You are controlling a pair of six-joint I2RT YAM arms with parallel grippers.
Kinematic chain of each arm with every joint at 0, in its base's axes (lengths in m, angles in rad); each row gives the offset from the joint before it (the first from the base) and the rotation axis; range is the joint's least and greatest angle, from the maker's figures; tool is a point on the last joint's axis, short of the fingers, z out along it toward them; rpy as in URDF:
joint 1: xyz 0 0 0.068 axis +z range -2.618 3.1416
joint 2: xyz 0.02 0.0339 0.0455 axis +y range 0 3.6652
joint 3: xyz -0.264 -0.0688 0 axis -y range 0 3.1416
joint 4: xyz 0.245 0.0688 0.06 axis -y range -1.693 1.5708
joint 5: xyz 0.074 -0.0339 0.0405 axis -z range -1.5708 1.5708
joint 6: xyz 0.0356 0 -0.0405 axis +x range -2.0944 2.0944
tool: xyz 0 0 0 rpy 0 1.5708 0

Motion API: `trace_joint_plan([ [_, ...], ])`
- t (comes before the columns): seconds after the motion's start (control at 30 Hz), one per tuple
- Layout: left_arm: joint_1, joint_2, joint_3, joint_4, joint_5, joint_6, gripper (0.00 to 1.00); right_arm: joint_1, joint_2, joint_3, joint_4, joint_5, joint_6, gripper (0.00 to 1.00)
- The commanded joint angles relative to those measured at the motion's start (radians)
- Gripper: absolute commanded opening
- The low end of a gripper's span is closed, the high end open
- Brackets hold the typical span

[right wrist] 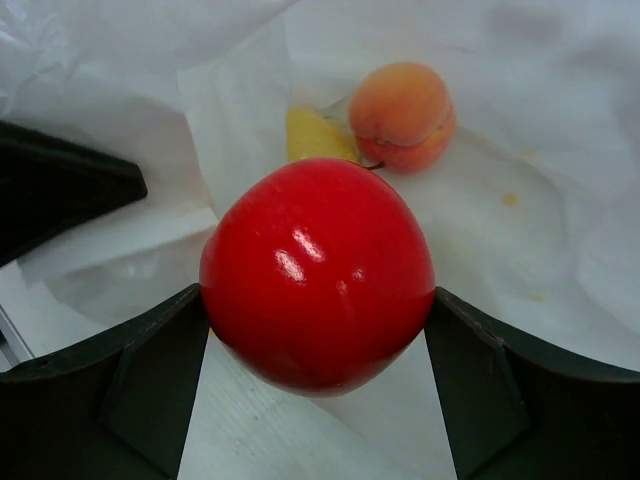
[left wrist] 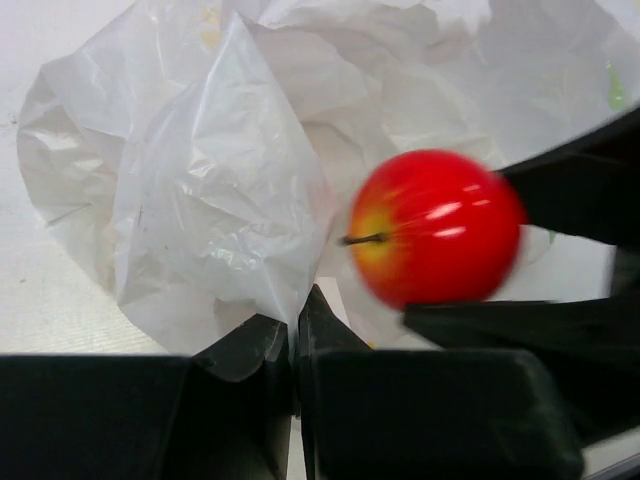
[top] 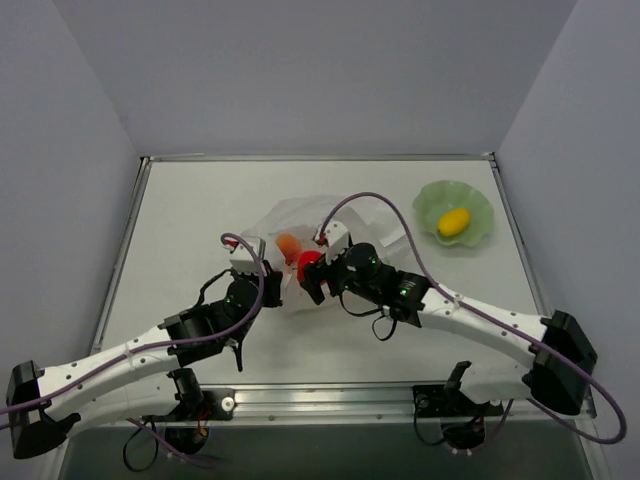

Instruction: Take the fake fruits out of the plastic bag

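My right gripper [top: 309, 272] is shut on the red apple [right wrist: 318, 272], which also shows in the top view [top: 308, 261] and the left wrist view [left wrist: 436, 240], held at the mouth of the plastic bag [top: 300, 222]. Inside the bag lie the pink-orange peach [right wrist: 402, 115], also seen in the top view [top: 288, 244], and a yellow fruit [right wrist: 315, 136], half hidden behind the apple. My left gripper [left wrist: 293, 335] is shut on a fold of the plastic bag [left wrist: 220, 190] at its near left edge. A yellow oval fruit [top: 454, 221] lies in the pale green dish [top: 478, 205].
The pale green wavy-edged dish stands at the back right of the table. The two arms meet at the table's middle. Grey walls close in the table on three sides.
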Motion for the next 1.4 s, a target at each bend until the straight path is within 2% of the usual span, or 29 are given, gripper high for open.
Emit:
trace_joint_plan([
  [0.0, 0.022, -0.029, 0.043, 0.042, -0.036, 0.011, 0.02, -0.014, -0.245, -0.027, 0.004, 0.177, 0.045, 0.54],
  [0.17, 0.031, 0.007, 0.064, 0.055, 0.012, 0.028, 0.02, -0.048, -0.44, -0.003, -0.015, 0.345, 0.039, 0.54],
  [0.27, 0.031, -0.001, 0.02, 0.067, 0.05, 0.005, 0.02, -0.181, -0.462, 0.029, -0.012, 0.521, 0.057, 0.54],
  [0.33, 0.033, -0.022, -0.003, 0.067, 0.053, -0.013, 0.02, -0.349, -0.419, 0.041, -0.012, 0.603, 0.103, 0.53],
  [0.37, 0.033, -0.032, -0.021, 0.064, 0.05, -0.017, 0.02, -0.415, -0.356, 0.048, -0.012, 0.583, 0.12, 0.53],
  [0.4, 0.033, -0.039, -0.028, 0.063, 0.05, -0.02, 0.02, -0.554, -0.316, 0.055, 0.005, 0.547, 0.14, 0.53],
  [0.47, 0.033, -0.058, -0.038, 0.061, 0.056, -0.024, 0.02, -0.675, -0.2, 0.063, 0.021, 0.436, 0.213, 0.52],
  [0.53, 0.033, -0.067, -0.043, 0.053, 0.067, -0.024, 0.03, -0.794, -0.127, 0.066, 0.071, 0.39, 0.249, 0.52],
  [0.67, 0.031, -0.072, -0.054, 0.055, 0.085, -0.023, 0.02, -0.908, 0.124, 0.133, 0.087, 0.316, 0.297, 0.53],
  [0.87, 0.033, -0.076, -0.063, 0.058, 0.091, -0.021, 0.02, -0.939, 0.313, 0.216, 0.114, 0.239, 0.301, 0.54],
  [1.13, 0.033, -0.061, -0.046, 0.055, 0.101, -0.015, 0.03, -0.97, 0.413, 0.247, 0.168, 0.219, 0.295, 0.59],
  [1.23, 0.033, -0.058, -0.041, 0.047, 0.099, -0.015, 0.02, -0.97, 0.462, 0.272, 0.147, 0.233, 0.297, 0.63],
  [1.3, 0.033, -0.065, -0.043, 0.041, 0.099, -0.017, 0.02, -0.97, 0.467, 0.262, 0.162, 0.249, 0.3, 0.69],
  [1.37, 0.033, -0.072, -0.043, 0.03, 0.093, -0.017, 0.02, -0.97, 0.453, 0.252, 0.165, 0.25, 0.306, 0.8],
])
